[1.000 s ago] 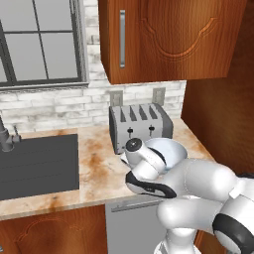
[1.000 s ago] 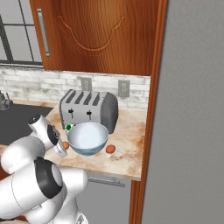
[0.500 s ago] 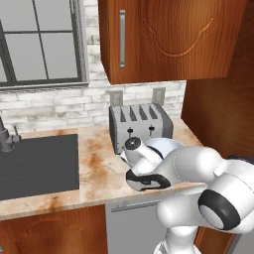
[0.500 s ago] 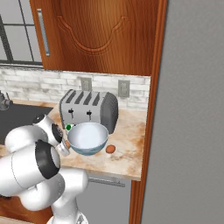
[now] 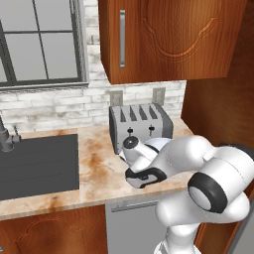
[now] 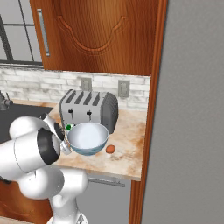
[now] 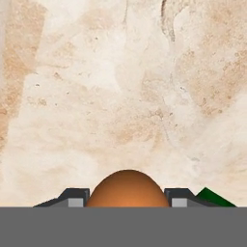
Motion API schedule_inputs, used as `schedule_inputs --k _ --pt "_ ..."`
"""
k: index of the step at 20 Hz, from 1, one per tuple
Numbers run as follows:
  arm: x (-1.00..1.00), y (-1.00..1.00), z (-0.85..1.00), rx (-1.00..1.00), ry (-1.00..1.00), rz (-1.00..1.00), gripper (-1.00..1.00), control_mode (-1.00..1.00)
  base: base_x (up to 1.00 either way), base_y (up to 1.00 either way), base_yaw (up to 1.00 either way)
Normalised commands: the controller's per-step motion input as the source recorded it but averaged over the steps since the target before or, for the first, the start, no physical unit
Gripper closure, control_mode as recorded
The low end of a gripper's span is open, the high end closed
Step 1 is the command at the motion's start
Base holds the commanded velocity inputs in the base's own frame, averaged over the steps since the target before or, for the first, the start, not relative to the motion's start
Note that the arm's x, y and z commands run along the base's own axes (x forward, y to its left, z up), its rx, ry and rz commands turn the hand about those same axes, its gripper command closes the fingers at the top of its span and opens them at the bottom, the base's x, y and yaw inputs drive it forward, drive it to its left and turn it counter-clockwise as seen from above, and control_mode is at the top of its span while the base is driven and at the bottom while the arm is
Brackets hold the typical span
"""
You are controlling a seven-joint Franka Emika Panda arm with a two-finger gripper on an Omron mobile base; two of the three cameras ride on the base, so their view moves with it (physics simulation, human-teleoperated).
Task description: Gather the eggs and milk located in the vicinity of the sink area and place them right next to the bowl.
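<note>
- Gripper (image 7: 127, 200) jaws are drawn in on an orange-brown egg (image 7: 127, 189), which sits right between the two dark fingertips (image 7: 75, 197) in the hand view, one tip on each side of it.
- Beyond the held egg, that same view looks down on bare, mottled beige-and-rust counter (image 7: 120, 96); a dark green corner (image 7: 212, 198) pokes in just beside the right-hand tip, and I cannot tell for certain what it belongs to.
- From the left base view, the white arm bends low over the counter in front of the silver four-slot toaster (image 5: 140, 125), with the hand turned down near the counter's front edge.
- From the right base view, the pale blue-white bowl (image 6: 87, 138) stands on the counter just in front of the toaster, close beside the arm's wrist.
- A second egg (image 6: 110, 149) lies on the counter just beside the bowl, on the side away from the arm and apart from the gripper.
- A small spot of green, the milk (image 6: 68, 127) as far as I can make out, shows between the arm, the toaster and the bowl's rim; most of it is hidden.
- Off to the left, the dark grey sink (image 5: 37, 163) with its grey faucet (image 5: 5, 136) sits well apart from the hand.
</note>
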Motion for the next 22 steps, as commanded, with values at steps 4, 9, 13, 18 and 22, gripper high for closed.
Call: schedule_inputs --k 4,9,13,18,22 --pt "0.0 0.0 -0.05 0.0 0.0 0.0 -1.0 -1.0 0.0 0.0 0.0" --pt "0.0 0.0 0.0 0.0 0.0 0.0 -1.0 -1.0 0.0 0.0 0.0" --pt "0.0 0.0 0.0 0.0 -0.01 0.0 -1.0 -1.0 0.0 0.0 0.0" --pt "0.0 0.01 0.02 0.0 -0.02 0.0 -1.0 -1.0 0.0 0.0 0.0" --pt "-0.01 0.1 0.07 0.0 -0.01 0.0 -1.0 -1.0 0.0 0.0 0.0"
